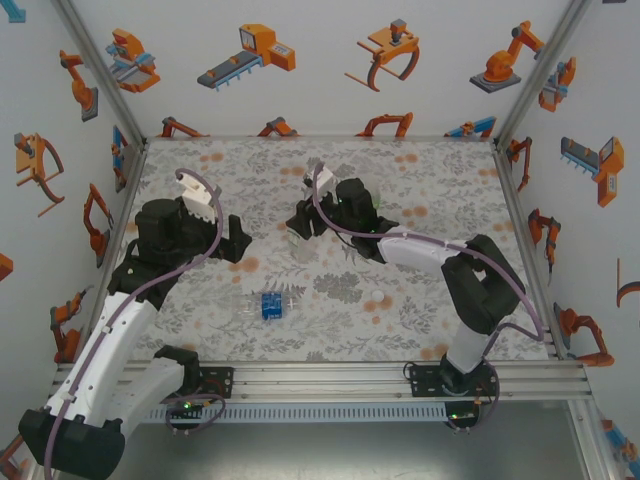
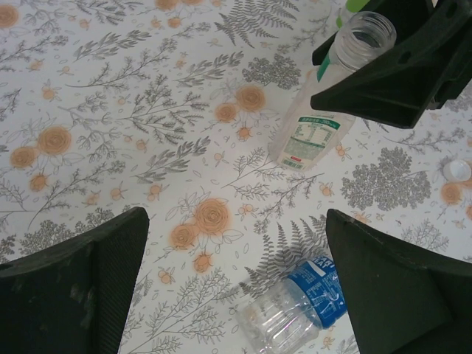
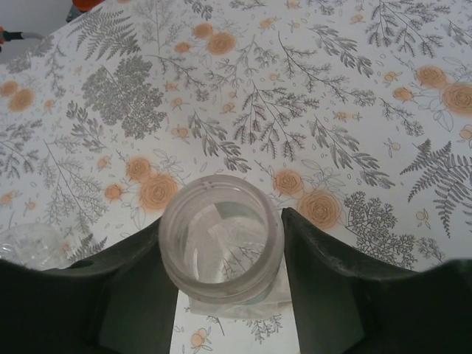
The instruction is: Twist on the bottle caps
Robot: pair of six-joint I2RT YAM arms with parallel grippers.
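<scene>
Fingers of the right gripper (image 3: 221, 220) are pressed on both sides of the open neck of a clear plastic bottle with a white-and-green label (image 2: 306, 129), so the gripper is clamped on that bottle. The bottle's bottom is set on the flowery table cover (image 2: 110, 110). The left gripper (image 2: 236, 221) is held above the table with its fingers wide apart.

Three bottles are counted. The second, a clear plastic bottle with a blue label (image 2: 299, 310), is lying on its side under the left gripper and is partly hidden by one finger. One small round white cap (image 2: 457, 171) is counted, lying on the table near the held bottle. In the left wrist view, the top of the held bottle is partly covered by the right gripper's dark fingers.
</scene>
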